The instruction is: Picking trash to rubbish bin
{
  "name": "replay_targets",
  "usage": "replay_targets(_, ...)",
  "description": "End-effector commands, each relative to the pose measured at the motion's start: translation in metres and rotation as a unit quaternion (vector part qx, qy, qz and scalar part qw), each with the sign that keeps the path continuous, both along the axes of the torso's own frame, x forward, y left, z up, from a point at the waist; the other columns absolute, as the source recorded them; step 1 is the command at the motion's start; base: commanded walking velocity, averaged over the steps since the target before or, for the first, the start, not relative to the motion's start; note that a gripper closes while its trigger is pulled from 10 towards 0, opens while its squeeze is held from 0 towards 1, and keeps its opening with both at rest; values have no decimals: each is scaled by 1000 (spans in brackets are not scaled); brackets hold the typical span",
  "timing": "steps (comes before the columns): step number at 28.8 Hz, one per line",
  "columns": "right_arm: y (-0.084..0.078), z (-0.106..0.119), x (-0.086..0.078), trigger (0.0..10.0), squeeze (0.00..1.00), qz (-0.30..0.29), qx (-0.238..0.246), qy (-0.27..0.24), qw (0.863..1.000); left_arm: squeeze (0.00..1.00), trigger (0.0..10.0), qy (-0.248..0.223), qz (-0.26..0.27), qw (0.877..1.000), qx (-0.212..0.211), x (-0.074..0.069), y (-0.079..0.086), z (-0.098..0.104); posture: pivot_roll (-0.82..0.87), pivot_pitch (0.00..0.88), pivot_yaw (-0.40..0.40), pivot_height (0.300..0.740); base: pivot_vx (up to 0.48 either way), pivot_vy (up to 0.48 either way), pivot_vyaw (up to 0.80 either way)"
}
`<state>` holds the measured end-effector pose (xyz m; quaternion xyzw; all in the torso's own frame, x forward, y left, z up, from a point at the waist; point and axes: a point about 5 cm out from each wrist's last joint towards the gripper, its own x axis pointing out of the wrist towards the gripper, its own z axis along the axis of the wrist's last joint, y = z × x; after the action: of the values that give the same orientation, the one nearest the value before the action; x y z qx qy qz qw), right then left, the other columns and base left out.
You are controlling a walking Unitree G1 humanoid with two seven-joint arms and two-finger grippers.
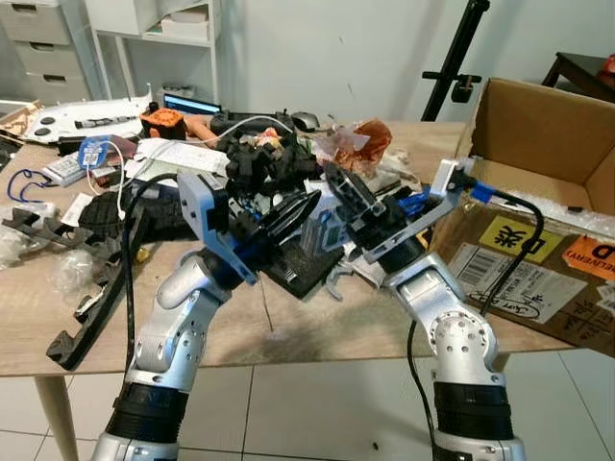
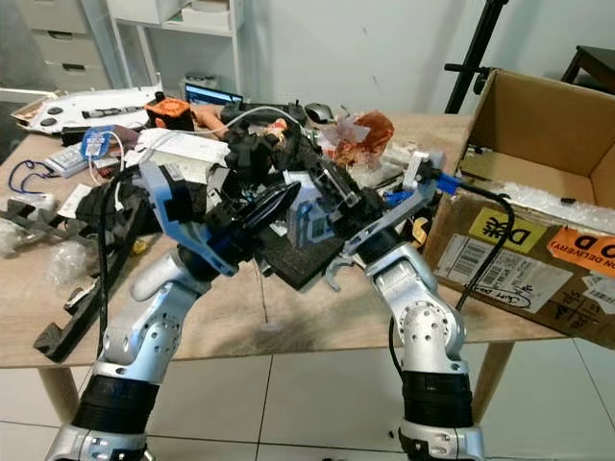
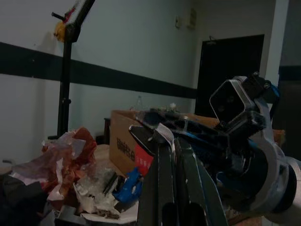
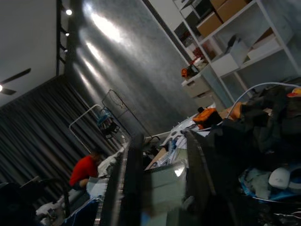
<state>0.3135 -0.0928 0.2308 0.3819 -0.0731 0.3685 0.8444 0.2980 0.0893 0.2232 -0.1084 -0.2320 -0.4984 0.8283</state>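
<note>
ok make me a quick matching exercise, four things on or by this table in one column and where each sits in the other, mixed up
Things:
1. cardboard box
2. crumpled orange wrapper
3. right gripper
4. white board

Places:
A. far left of the table
B. middle of the table, shut on a clear packet
C. right end of the table
D. behind the grippers, mid-table

Pairs: 1-C, 2-D, 3-B, 4-A

Right gripper point(image 4: 162, 188) jaws clamp clear packet point(image 4: 164, 186); cluttered table point(image 4: 263, 207) beyond.
</note>
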Motion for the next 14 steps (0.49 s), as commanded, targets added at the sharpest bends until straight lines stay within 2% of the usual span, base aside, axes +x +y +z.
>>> replay_targets(1, 8, -15, 1, 0, 0, 5, -43, 48, 998, 0, 0, -35, -16, 999, -2, -2, -8, 14, -27, 168, -59, 740, 0, 0, 0)
replay_targets(10, 0, -23, 0, 0, 0, -19, -54, 85, 995, 0, 0, -39, -3, 999, -12, 3, -7, 18, -37, 180, -45, 740, 0, 0, 0)
replay_targets(14, -2, -19, 0, 0, 0, -22, -47, 80, 995, 0, 0, -46, 20, 999, -5, 7, -2, 18, -42, 178, -49, 740, 0, 0, 0)
